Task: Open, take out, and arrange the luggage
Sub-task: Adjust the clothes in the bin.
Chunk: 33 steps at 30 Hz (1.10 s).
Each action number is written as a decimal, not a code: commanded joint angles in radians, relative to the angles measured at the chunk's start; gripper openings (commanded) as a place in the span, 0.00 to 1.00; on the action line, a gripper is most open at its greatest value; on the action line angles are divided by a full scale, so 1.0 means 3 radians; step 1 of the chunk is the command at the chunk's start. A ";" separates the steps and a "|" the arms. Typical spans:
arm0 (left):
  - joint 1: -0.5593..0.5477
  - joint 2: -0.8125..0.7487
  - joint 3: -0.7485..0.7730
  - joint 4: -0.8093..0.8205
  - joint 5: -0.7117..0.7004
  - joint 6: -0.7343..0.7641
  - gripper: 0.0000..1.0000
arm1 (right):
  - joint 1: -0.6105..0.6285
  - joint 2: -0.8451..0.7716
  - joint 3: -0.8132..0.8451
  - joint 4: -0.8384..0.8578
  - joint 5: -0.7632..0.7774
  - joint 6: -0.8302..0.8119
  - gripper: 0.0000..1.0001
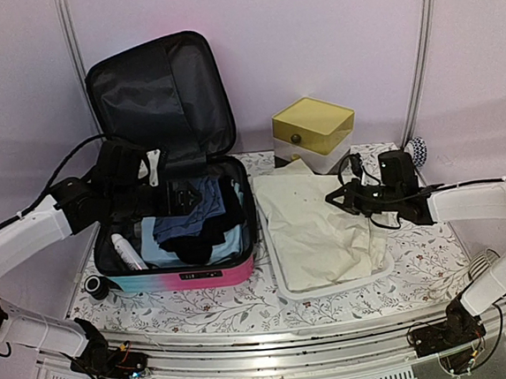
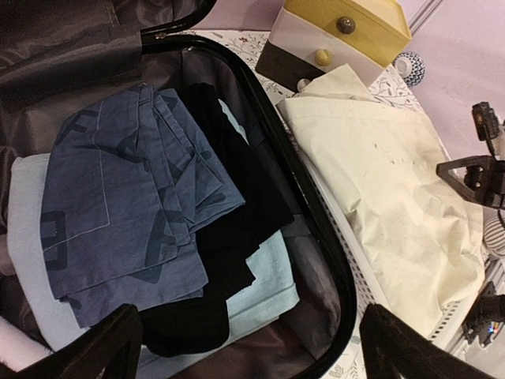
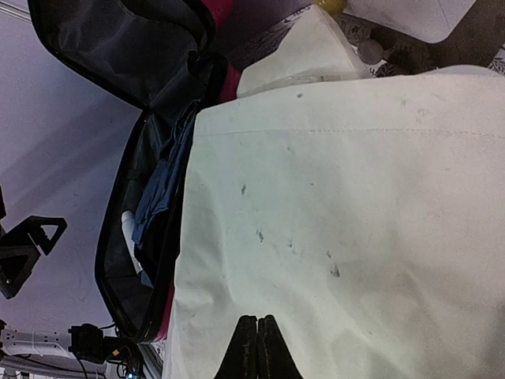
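- Left gripper [image 2: 248,346] spread wide, empty, over the open luggage [image 1: 209,275] and its folded blue garment [image 2: 126,197].
- Right gripper [image 3: 257,347] pinched closed over the cream cloth [image 3: 347,221].

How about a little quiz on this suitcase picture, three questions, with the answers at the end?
1. True or false: the lid of the luggage is shut.
2. Pick one. What lies on top of the pile inside the luggage?
A. a blue folded cloth
B. a red ball
C. a picture book
3. Finish the sentence: the jaws pressed together belong to the ______ arm.

Key:
1. False, the lid stands open.
2. A.
3. Right: the right arm's jaws are shut, and the left arm's jaws are wide open.
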 commanded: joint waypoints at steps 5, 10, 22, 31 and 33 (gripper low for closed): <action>0.0057 -0.0014 -0.0056 -0.0020 -0.0073 0.0093 0.98 | -0.0009 -0.0491 0.0049 -0.0312 -0.0006 -0.0255 0.02; 0.0060 -0.0020 -0.0071 -0.0043 -0.0135 0.0149 0.98 | -0.0004 -0.0719 0.0081 -0.0330 -0.0091 -0.0341 0.03; 0.0266 -0.0118 -0.0139 -0.0046 -0.0180 0.0125 0.98 | 0.0481 -0.0192 0.0495 -0.0045 -0.0003 -0.0358 0.03; 0.0622 -0.0123 -0.0321 -0.0013 0.0033 0.0129 0.98 | 0.0528 0.0672 0.0512 0.0567 0.0022 -0.0021 0.02; 0.0679 -0.0106 -0.0357 0.0010 0.0060 0.0148 0.98 | 0.0528 0.0863 0.0517 0.0583 0.0059 -0.0002 0.02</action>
